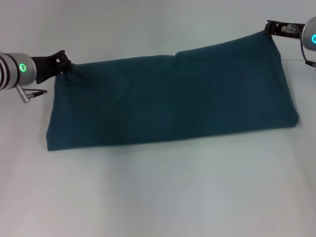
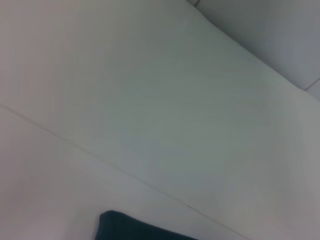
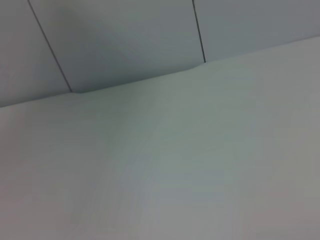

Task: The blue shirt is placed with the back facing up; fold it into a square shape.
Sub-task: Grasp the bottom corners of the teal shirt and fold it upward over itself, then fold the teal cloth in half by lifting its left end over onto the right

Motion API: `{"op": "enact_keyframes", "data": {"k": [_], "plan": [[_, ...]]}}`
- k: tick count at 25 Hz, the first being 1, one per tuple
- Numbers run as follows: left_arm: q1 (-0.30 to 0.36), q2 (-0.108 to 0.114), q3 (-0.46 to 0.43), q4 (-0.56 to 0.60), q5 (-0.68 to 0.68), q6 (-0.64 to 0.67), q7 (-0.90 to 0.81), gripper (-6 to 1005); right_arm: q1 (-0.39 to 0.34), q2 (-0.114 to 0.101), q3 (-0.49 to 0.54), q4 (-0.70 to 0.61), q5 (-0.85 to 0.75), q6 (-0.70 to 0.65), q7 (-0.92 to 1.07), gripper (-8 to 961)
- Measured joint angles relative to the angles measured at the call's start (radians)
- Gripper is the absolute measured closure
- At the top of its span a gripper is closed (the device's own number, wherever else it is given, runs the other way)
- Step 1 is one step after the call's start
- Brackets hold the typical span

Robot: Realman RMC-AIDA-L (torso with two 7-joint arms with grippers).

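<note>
Blue shirt (image 1: 170,101) on white table (image 1: 158,197), folded into long band, plain side up, near fold edge flat on table. Left gripper (image 1: 63,60) at shirt's far left corner, fingers pinched shut on fabric, corner lifted off table. Right gripper (image 1: 270,27) at shirt's far right corner, fingers closed on cloth, this corner raised higher than left one. Far edge sags between both grips. Left wrist view: small dark piece of shirt (image 2: 130,227) against table; right wrist view: table and wall only.
</note>
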State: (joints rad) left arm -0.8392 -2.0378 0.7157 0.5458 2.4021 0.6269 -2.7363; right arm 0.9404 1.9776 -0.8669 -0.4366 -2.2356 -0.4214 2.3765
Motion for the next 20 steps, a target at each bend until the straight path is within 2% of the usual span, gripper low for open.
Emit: {"op": "enact_keyframes", "data": {"k": [6,11,14,16,18,20], "plan": [[0.000,-0.010,0.004,0.012,0.000,-0.006,0.013,969,0.000,-0.009,-0.001,0.008,-0.039,-0.023,0.002,941],[0.008,-0.030,-0.006,0.018,0.000,-0.057,-0.008,969,0.001,-0.049,0.008,0.009,-0.100,-0.041,0.058,854],[0.026,-0.043,-0.025,0.030,-0.004,-0.072,-0.030,874,-0.005,-0.082,0.018,-0.001,-0.093,-0.070,0.071,780],[0.060,-0.061,-0.048,0.072,-0.037,-0.056,-0.030,811,-0.020,-0.101,0.044,-0.022,-0.088,-0.142,0.086,729],[0.111,-0.082,-0.055,0.138,-0.111,-0.016,0.004,735,-0.058,-0.104,0.087,-0.078,-0.065,-0.251,0.081,677],[0.178,-0.093,-0.053,0.205,-0.260,0.094,0.109,659,-0.126,-0.088,0.129,-0.160,0.004,-0.390,0.044,626]]}}
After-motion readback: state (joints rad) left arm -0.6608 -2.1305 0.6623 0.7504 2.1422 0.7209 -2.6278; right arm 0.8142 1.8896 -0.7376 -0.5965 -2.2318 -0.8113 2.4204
